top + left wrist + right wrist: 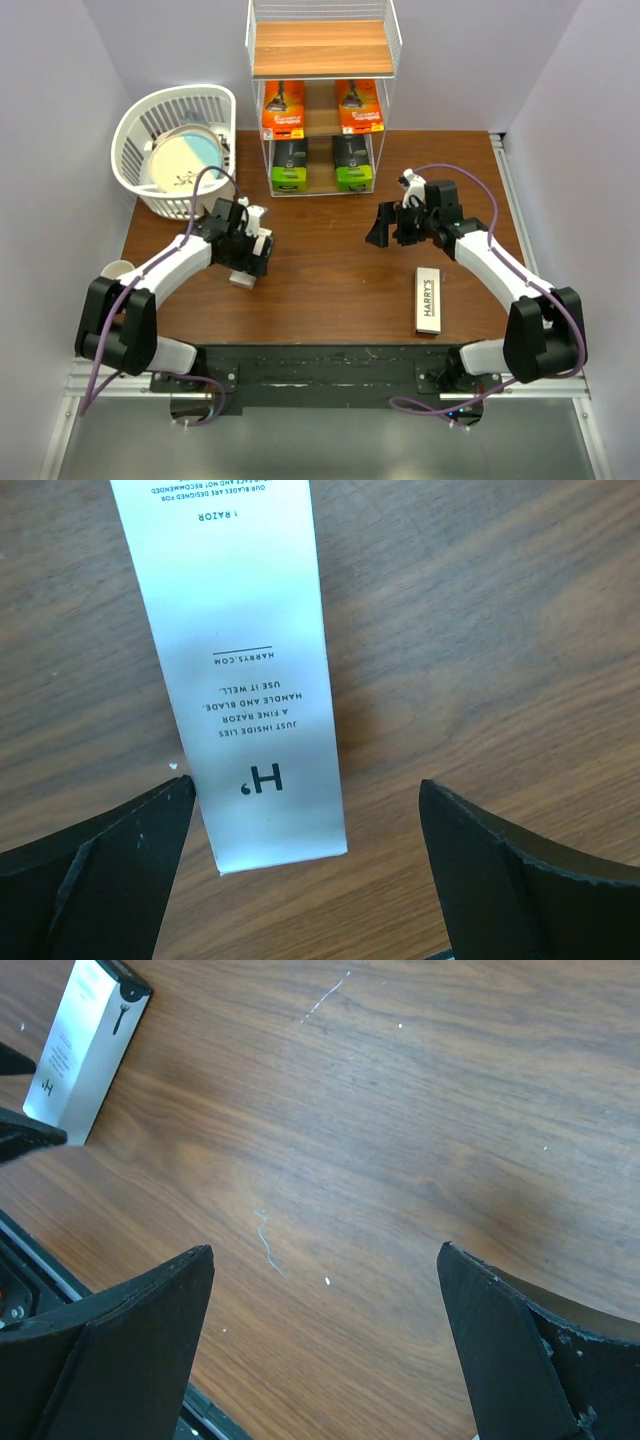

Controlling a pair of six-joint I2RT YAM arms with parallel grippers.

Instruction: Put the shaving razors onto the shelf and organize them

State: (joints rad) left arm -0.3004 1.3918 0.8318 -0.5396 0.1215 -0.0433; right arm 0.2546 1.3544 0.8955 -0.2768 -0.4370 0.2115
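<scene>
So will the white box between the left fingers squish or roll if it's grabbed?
Probably no rolling: the white box has flat sides and lies flat on the table. It looks like thin card, so a hard squeeze might dent it. Likely light, it may slide on the wood.

Top view: the left gripper (247, 262) covers most of one slim white box (241, 279), so that only its two ends are exposed. The shelf (322, 47) is cut by the upper edge. Print on its orange boxes (283, 108) and black-and-lime packs (290, 166) is too small to read. The left arm (170, 265) hides part of the mug (117, 270).

Left wrist view: the slim white box (250, 680) runs past the top edge, and both fingers (100, 880) are cropped at the bottom.

Right wrist view: a slim white box (85, 1050) is cropped at the top, its fine print illegible.
</scene>
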